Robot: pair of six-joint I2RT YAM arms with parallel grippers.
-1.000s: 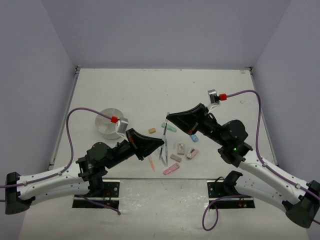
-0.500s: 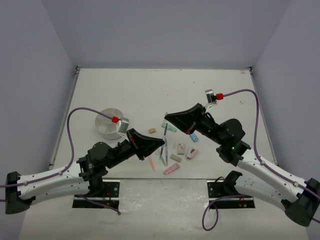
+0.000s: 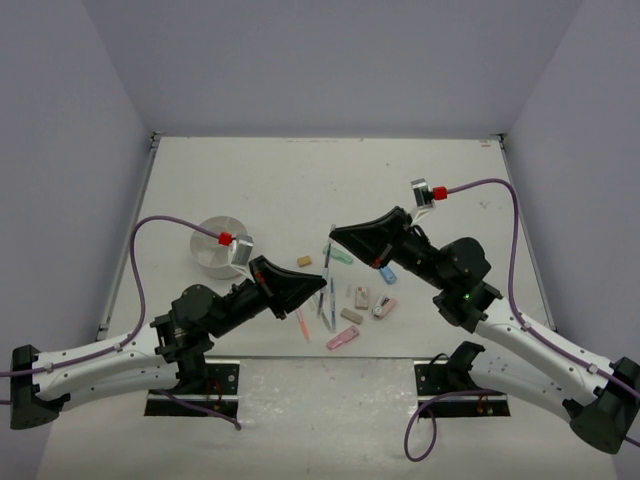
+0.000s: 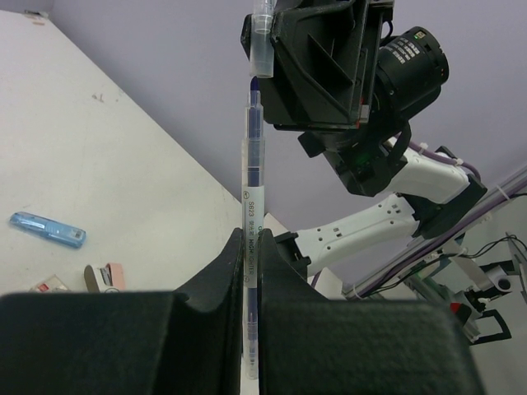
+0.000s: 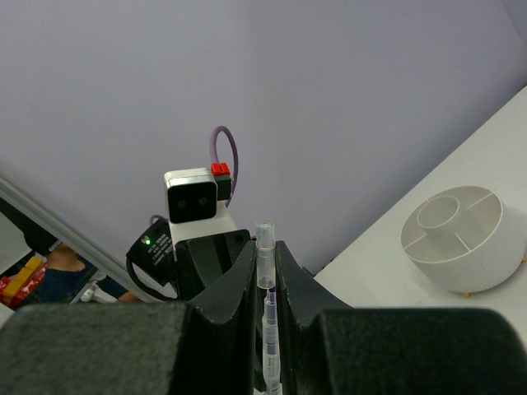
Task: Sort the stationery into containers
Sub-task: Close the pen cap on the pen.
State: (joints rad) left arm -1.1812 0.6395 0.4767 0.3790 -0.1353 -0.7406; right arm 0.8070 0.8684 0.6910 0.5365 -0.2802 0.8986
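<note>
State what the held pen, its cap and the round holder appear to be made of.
The pen looks plastic: smooth clear barrel, printed text, dark blue core showing through. The cap seems translucent plastic, slightly frosted, letting light through. The holder is matte white with uniform walls and dividers, probably moulded plastic; ceramic cannot be excluded.

A thin white pen (image 4: 252, 177) is uncapped, its clear cap (image 4: 262, 45) just off the tip; pastel markers (image 3: 342, 339) and erasers (image 3: 304, 261) lie right of a white divided holder (image 3: 210, 250).

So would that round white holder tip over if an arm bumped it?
Probably not: the holder looks low and wide, so tipping seems unlikely. It looks like thin plastic with nothing visible inside, so likely light and apt to slide.
</note>
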